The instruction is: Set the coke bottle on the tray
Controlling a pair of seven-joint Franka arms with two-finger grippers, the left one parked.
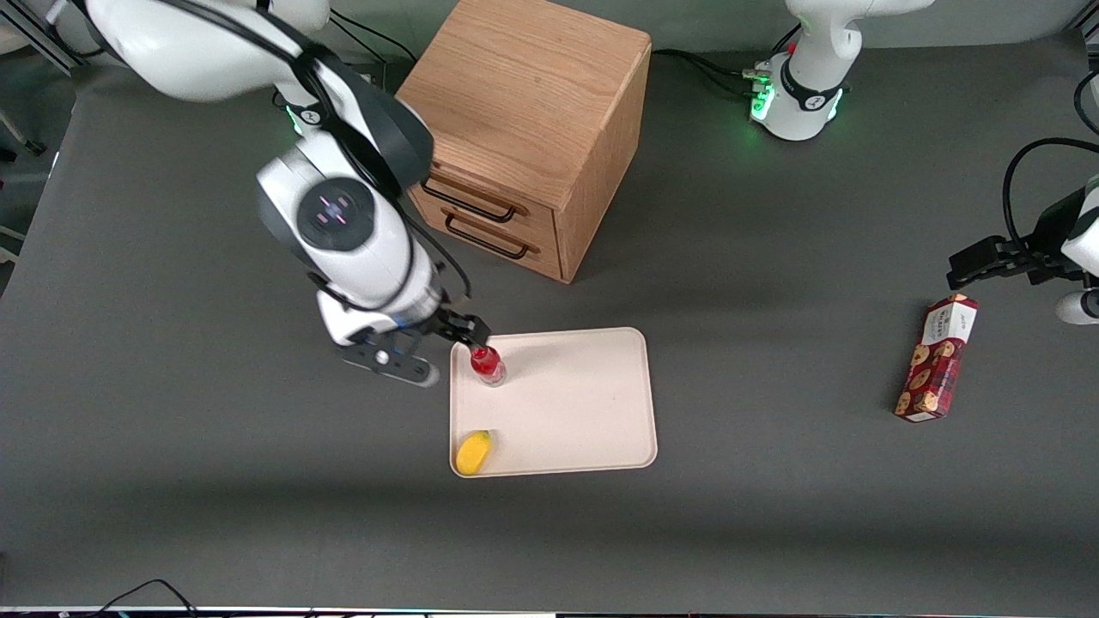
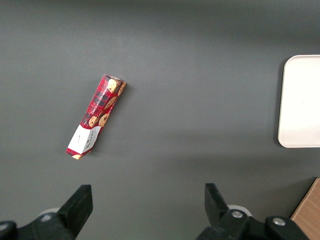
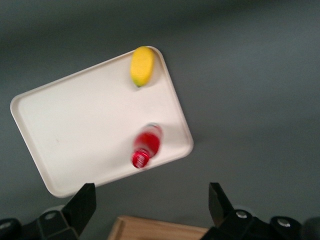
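Coke bottle (image 1: 488, 364) upright on the tray (image 1: 584, 412), near the corner closest to the wooden drawer cabinet (image 1: 524, 129) and the working arm. Gripper (image 3: 150, 207) above it with fingers (image 3: 82, 205) spread wide, touching nothing. Yellow fruit-like object (image 1: 473, 452) at roughly 6 o'clock from the bottle on the tray; red cookie box (image 1: 936, 358) well apart at 3 o'clock, toward the parked arm's end.

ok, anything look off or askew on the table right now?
Nothing spilled or damaged. The small red-capped coke bottle stands upright on the cream rectangular tray, close to its rim, with the open claw beside it. The red cookie box lies flat toward the parked arm's end.
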